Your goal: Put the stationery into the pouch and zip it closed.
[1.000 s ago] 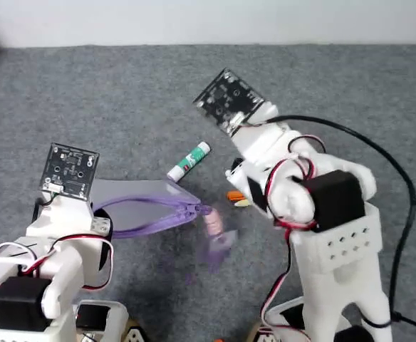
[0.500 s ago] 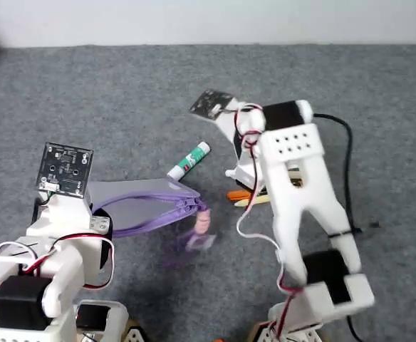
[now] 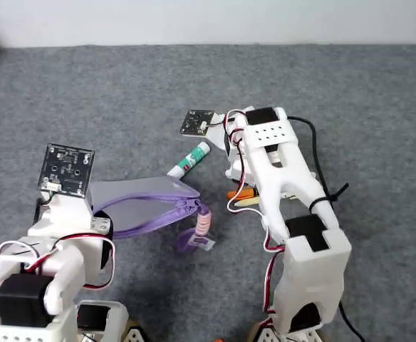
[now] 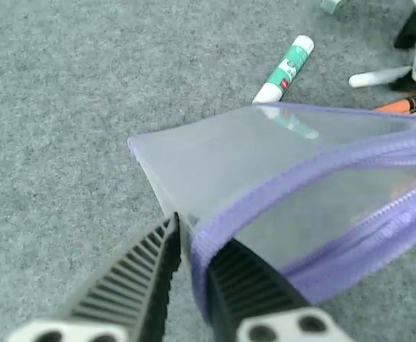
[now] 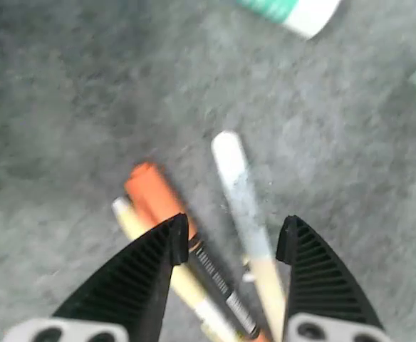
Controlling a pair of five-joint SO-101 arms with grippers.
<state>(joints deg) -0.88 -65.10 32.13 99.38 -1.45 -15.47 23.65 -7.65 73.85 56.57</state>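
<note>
Since a second ago the right arm (image 3: 293, 214) has swung out of its folded pose and now stretches from the lower right of the high view up toward the centre. The pouch's dangling charm has also swung and come to rest, while the left arm (image 3: 51, 256) has stayed put at the lower left.

The grey desk (image 3: 87, 85) carries everything. The right end effector (image 5: 233, 231) hangs just above a small cluster of pens right of centre, its fingers apart and gripping nothing. A white pen (image 5: 240, 192) lies in the gap between them, and an orange pen (image 5: 158, 192) lies by one fingertip with a cream one (image 5: 133, 217) touching it.

The left end effector (image 4: 192, 239) is clamped on the purple-edged rim of the clear pouch (image 3: 140, 206). The pouch lies left of centre with its zipper undone and its mouth toward the robot.

A green-and-white glue stick (image 3: 189, 161) lies on the desk just above the pouch's upper right corner, outside it. The pink striped charm (image 3: 203, 224) and a purple tag (image 3: 194, 242) hang off the zipper end, dangling above the desk.
</note>
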